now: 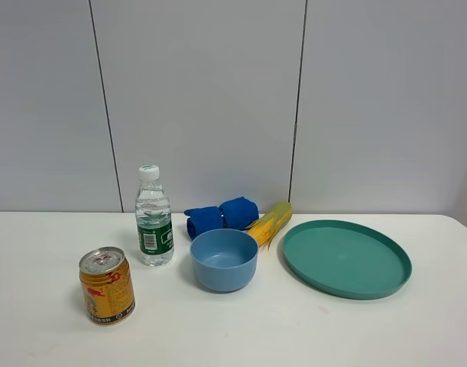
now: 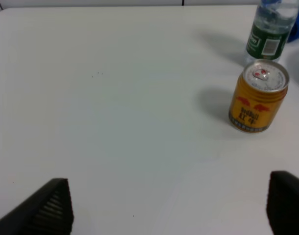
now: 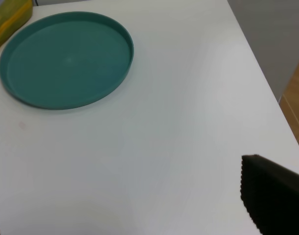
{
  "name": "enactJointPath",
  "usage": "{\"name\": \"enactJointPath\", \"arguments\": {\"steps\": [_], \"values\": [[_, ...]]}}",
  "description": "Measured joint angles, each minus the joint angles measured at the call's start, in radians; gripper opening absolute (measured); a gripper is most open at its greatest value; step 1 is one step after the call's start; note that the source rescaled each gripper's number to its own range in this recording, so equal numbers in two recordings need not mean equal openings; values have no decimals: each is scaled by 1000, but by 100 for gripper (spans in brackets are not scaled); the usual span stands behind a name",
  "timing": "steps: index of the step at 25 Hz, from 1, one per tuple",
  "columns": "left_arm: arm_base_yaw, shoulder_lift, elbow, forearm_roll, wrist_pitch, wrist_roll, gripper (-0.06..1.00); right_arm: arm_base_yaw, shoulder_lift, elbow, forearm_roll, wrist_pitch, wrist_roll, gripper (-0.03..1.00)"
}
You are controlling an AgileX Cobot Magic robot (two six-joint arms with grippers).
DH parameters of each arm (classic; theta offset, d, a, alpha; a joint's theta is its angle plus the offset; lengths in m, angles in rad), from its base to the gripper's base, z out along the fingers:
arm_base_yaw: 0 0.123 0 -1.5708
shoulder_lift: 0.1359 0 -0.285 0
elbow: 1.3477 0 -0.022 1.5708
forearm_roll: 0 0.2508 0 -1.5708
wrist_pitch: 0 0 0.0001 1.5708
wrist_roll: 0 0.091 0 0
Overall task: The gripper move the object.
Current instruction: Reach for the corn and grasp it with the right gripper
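Note:
The ear of corn (image 1: 270, 222), yellow with a green-yellow husk, lies on the white table behind the blue bowl (image 1: 224, 259) and next to the teal plate (image 1: 347, 257). One end of it shows in the right wrist view (image 3: 10, 16) beside the plate (image 3: 66, 58). Neither arm shows in the exterior view. My left gripper (image 2: 169, 210) is open and empty above bare table, away from the can (image 2: 258, 96). My right gripper (image 3: 134, 215) is open and empty, with one black finger (image 3: 271, 196) in view, near the table's right edge and apart from the plate.
A rolled blue cloth (image 1: 221, 215) lies behind the bowl, touching the corn's side. A water bottle (image 1: 154, 217) stands left of the bowl and a gold drink can (image 1: 106, 285) at front left. The table's right edge (image 3: 266, 73) drops off beside the right gripper.

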Motion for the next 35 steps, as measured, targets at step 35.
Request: {"name": "enactJointPath", "arguments": {"steps": [35], "values": [[0, 0, 0, 0, 0, 0, 100, 0, 0, 0, 0, 0, 0, 100]]}}
